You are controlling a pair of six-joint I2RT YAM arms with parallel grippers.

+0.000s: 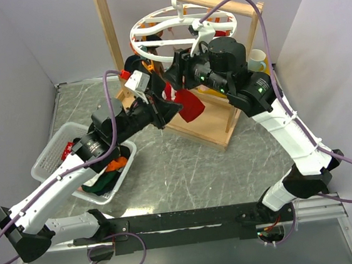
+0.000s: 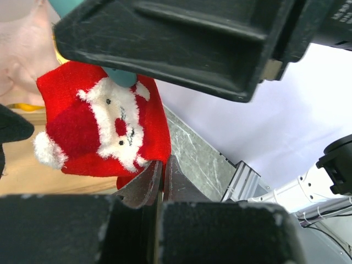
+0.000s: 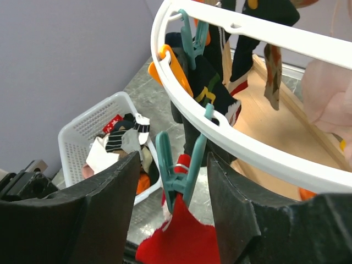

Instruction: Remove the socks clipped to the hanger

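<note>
My left fingers (image 2: 161, 184) fill the bottom of the left wrist view. They are pressed together, and the lower edge of the red sock (image 2: 102, 129) with the Santa face seems to be pinched between them. The sock hangs in the left half of that view.

In the right wrist view my right fingers (image 3: 132, 168) are spread apart, one on each side of the teal clip (image 3: 177, 170) at lower centre. They are not yet touching it. The clip bites the top of the red sock and dangles from the white hanger (image 3: 231, 140), which sweeps from upper left to lower right. More socks (image 3: 217, 99) are clipped further along the ring. At lower left, a white basket (image 3: 77, 129) on the table (image 1: 186, 169) holds loose ones.

I judge the main risk to be timing. If my left pulls before my right squeezes the clip open, the sock would stretch and drag the ring sideways, and the hook could slide along the wooden rack (image 1: 107, 32). If my right closes too low on the clip, it would clamp the sock tighter instead of freeing it.
</note>
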